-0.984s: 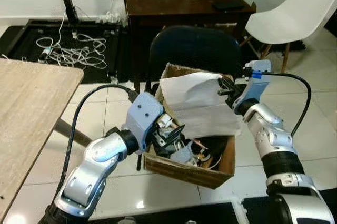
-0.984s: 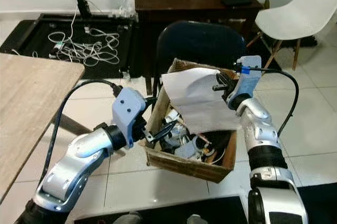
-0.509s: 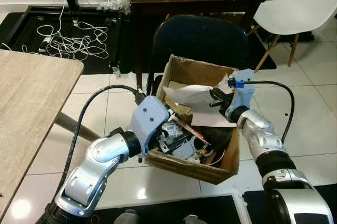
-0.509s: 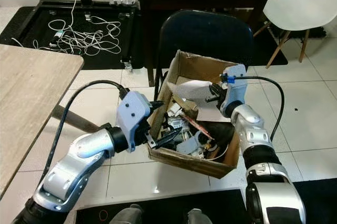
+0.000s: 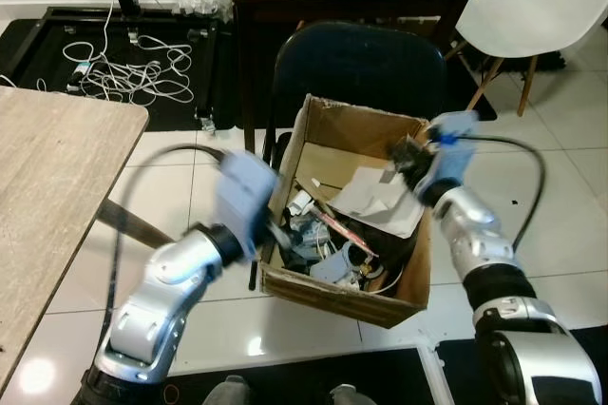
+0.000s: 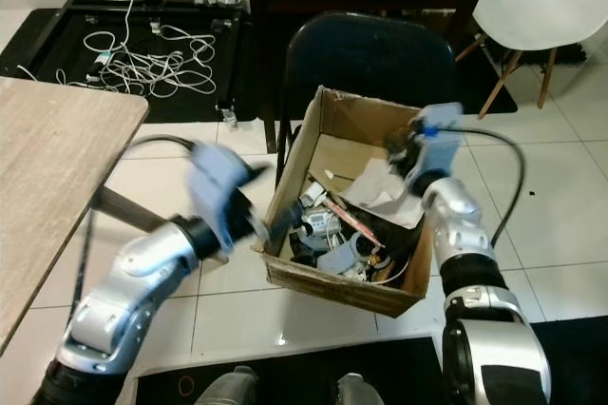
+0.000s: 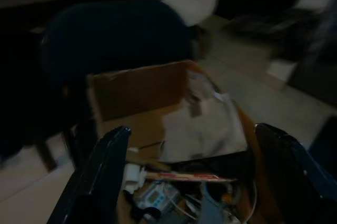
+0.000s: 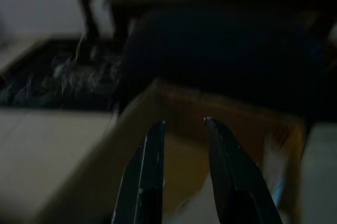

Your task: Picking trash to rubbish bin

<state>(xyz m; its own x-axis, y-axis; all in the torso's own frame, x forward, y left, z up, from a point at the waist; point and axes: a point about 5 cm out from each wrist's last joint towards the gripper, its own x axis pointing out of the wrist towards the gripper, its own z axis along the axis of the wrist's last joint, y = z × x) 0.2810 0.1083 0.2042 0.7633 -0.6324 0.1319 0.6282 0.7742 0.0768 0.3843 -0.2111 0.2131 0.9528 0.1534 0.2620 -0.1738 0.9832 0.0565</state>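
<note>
Resting inside the cardboard box [image 5: 380, 305], below and just beside the right gripper [image 5: 410, 153], lies the white paper [image 5: 377, 198], on top of the other trash. That gripper hovers at the box's far right rim, fingers a little apart and empty. The left gripper [image 5: 277, 234], blurred at the near left wall, gapes wide and empty. Best retreat upward, clear of the rim, without snagging the paper.

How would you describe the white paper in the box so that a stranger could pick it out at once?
Find the open cardboard box on the seat of the dark chair. The crumpled white paper lies inside on its right side, just below the right pincer. It is the one large pale sheet there; the other trash is small, dark and tangled.
</note>
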